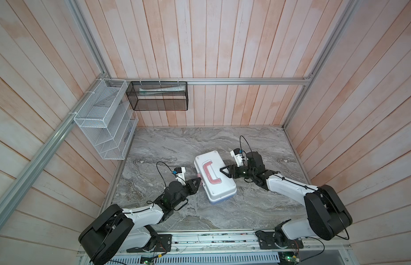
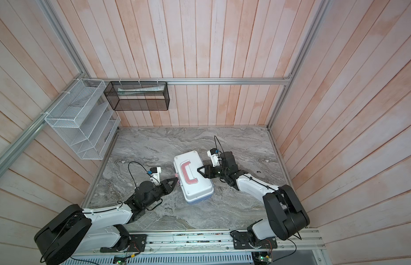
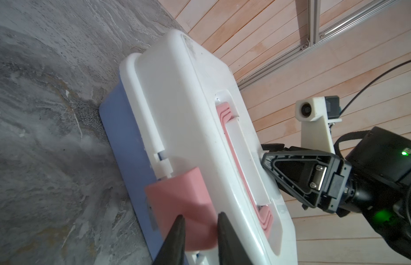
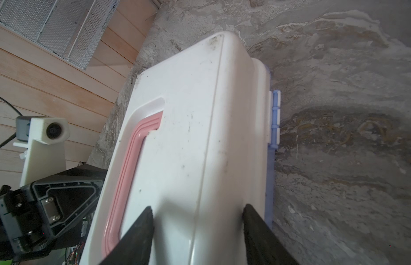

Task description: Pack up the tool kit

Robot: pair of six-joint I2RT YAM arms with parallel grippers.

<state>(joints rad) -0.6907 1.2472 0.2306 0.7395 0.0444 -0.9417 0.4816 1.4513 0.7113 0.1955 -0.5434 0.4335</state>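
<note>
Left gripper (image 3: 201, 216) around pink latch (image 3: 177, 195)

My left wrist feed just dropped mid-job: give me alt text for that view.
The left gripper has its jaws either side of the pink latch on the closed tool kit, contact unclear. The white lid, its pink handle folded flat, sits on the blue base on the marble table. The right gripper rests on the lid's far edge.

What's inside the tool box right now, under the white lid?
Nothing inside shows. The white lid sits closed on the blue base, with the pink latch between the left gripper's fingers. Whatever it holds is covered.
</note>
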